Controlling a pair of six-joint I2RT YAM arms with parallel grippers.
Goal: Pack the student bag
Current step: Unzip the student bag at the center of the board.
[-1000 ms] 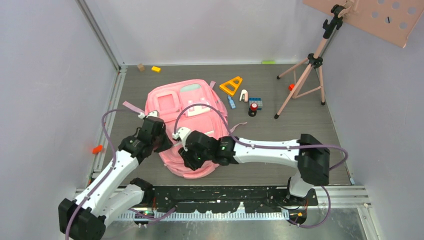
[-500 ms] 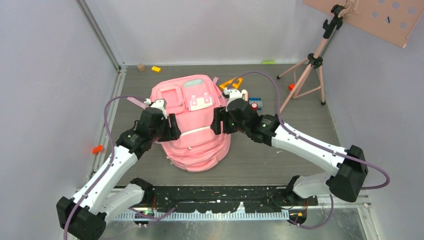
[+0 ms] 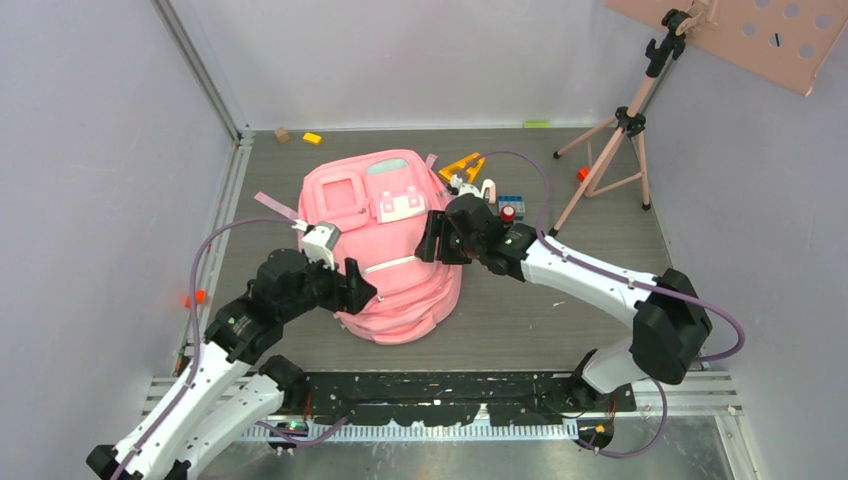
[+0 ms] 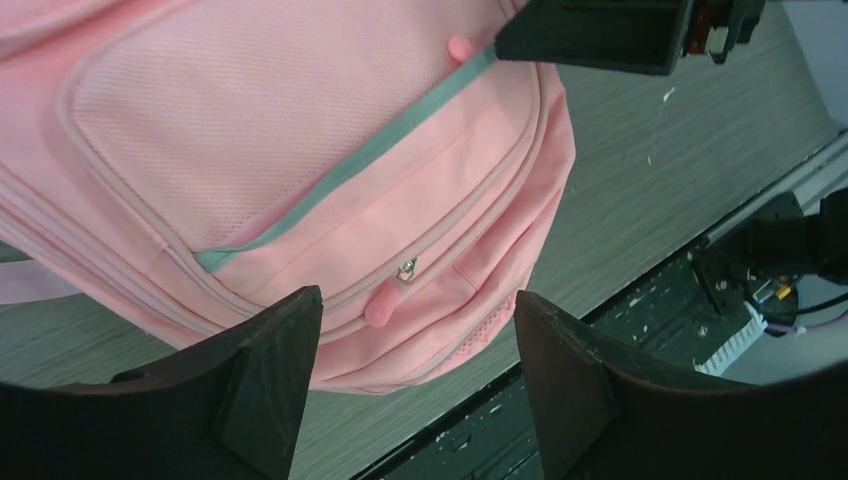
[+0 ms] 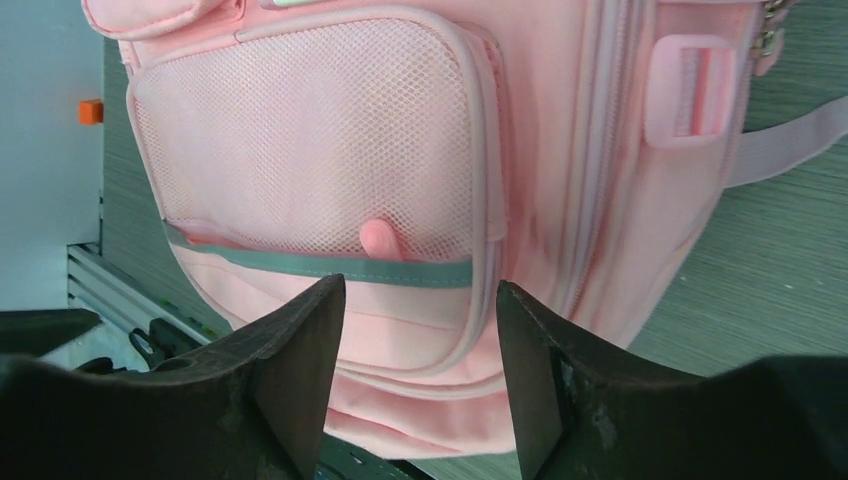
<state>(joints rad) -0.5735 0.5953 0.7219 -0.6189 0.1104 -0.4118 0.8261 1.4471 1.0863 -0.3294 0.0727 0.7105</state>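
On the table's middle, the student bag (image 3: 385, 250) is found front-up between both arms, its zips seemingly closed. Left gripper (image 4: 415, 310) and right gripper (image 5: 420, 290) are spread wide, nothing grasped. The zip pull (image 4: 407, 270) is best pinched squarely while the opposite side is steadied. The main opening cannot be seen; small items (image 3: 512, 203) are partly masked by the right arm.

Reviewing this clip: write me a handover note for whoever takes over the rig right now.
Left claw: open, empty, beside the student bag's left flank.
Right claw: open, empty, beside its right flank.
Bag: on the table between the arms; front zip looks shut.
Done: nothing visibly packed; orange triangle, blue block and red-capped item lie on the table, right of the bag.
Left: probably open the bag, load the loose items, close it.
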